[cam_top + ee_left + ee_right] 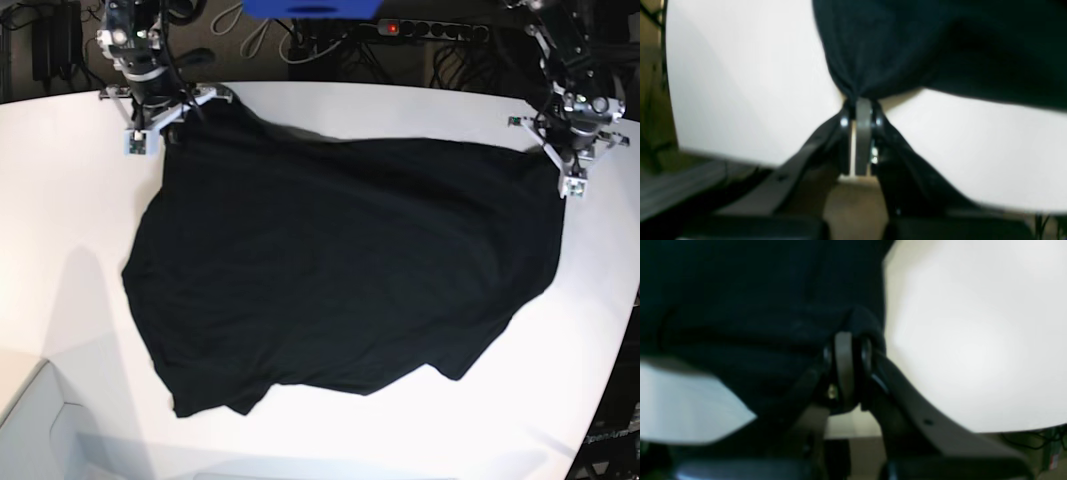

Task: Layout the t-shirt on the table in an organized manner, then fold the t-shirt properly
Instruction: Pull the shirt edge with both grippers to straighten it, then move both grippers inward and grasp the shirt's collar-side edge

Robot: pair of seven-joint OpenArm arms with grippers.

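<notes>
The black t-shirt (340, 270) lies spread plain side up across the white table (70, 200), rumpled along its near edge. My left gripper (557, 158) is shut on the shirt's far right corner. In the left wrist view the left gripper (862, 100) pinches a gathered point of the t-shirt (907, 43) well above the table (740, 83). At the far left corner my right gripper (168, 125) is shut on the cloth. The right wrist view shows the right gripper (851, 335) closed on a bunched fold of the t-shirt (740, 306) over the table (973, 340).
Behind the table's far edge lie a power strip (430, 30) with a red light and tangled cables (250, 30). The table's curved edge (615, 330) runs down the right side. A white ledge (30, 420) sits at the near left corner.
</notes>
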